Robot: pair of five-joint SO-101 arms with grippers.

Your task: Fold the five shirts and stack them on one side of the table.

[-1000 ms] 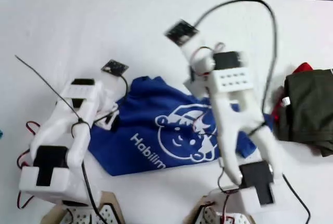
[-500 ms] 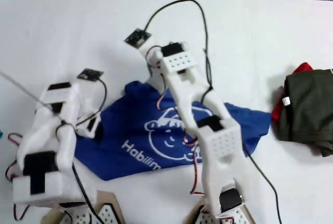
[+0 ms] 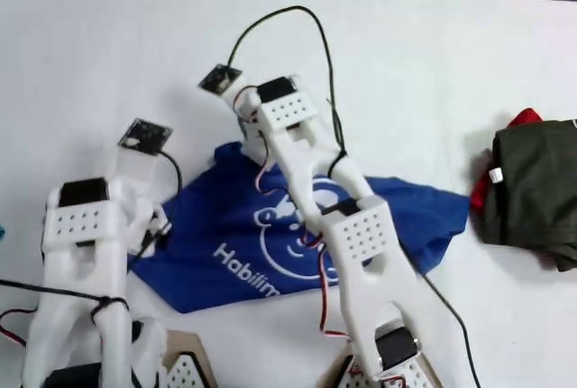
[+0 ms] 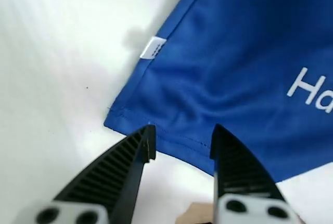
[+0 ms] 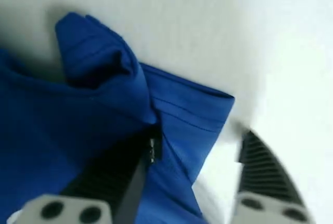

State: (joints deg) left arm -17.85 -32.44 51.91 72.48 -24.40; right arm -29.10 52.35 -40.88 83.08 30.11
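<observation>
White table (image 3: pixel 108 27) holds a blue shirt (image 3: pixel 212 226), a dark folded stack (image 3: pixel 532 189) at three o'clock. Left gripper (image 4: pixel 182 140) and right gripper (image 5: pixel 200 146) gape over shirt edges, gripping nothing.

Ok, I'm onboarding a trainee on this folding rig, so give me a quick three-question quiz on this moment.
1. True or false: the blue printed shirt lies folded on the dark green folded pile.
2. The left gripper is: A open over the blue shirt's stitched edge; B shut on a sleeve; C above the green pile.
3. Fill in: the right gripper stands ____ over the shirt's edge.
Key: 1 false; 2 A; 3 open.
</observation>
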